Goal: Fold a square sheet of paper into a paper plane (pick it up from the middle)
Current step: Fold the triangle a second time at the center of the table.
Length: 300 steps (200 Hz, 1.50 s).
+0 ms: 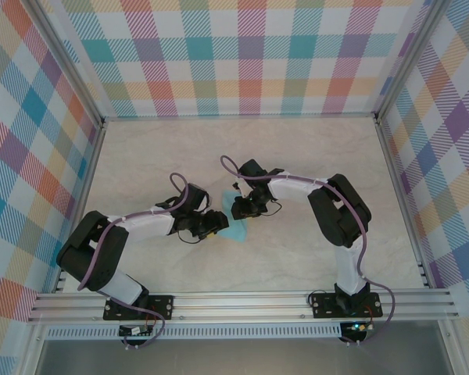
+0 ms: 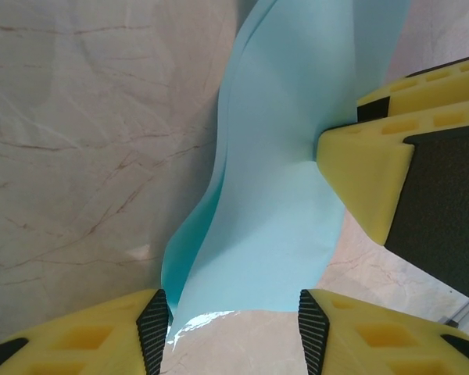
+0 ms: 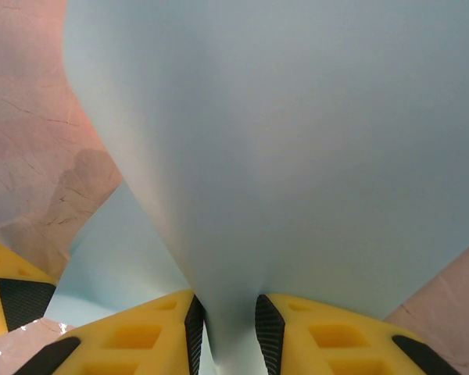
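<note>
The left fingers (image 2: 150, 334), yellow with black pads, stand apart, with the near end of the thin light-blue sheet of paper (image 2: 273, 195) between them. The sheet is bent and doubled over. It sits near the middle of the pale marbled desk (image 1: 141, 156), between the two arms. The right fingers (image 3: 194, 328) are a little apart around a fold of it, just beside the left ones.
</note>
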### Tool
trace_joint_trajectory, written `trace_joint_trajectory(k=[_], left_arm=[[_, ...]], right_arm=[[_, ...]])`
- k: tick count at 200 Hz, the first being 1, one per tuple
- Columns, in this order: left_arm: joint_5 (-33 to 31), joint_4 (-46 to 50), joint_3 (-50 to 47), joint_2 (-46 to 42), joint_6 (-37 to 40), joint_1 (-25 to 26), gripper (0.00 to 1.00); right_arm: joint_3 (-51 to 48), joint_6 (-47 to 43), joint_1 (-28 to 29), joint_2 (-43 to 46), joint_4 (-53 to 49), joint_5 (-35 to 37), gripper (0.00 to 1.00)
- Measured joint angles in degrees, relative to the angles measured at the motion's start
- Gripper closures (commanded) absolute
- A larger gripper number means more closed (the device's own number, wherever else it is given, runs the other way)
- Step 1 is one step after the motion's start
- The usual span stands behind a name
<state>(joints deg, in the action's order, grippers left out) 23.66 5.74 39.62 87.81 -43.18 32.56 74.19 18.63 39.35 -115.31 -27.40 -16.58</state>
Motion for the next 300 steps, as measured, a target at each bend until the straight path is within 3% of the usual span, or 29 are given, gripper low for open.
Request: trace_joint_trajectory(k=[200, 300], left_arm=[[0.9, 0.1, 2.1, 2.5, 1.3, 0.0, 0.64], [0.9, 0.1, 3.7, 2.8, 2.1, 0.0, 0.65]], right_arm=[[0.0, 0.6, -0.4, -0.1, 0.2, -1.3, 0.66], [-0.4, 3.1, -2.0, -0.5, 1.4, -6.3, 0.59]])
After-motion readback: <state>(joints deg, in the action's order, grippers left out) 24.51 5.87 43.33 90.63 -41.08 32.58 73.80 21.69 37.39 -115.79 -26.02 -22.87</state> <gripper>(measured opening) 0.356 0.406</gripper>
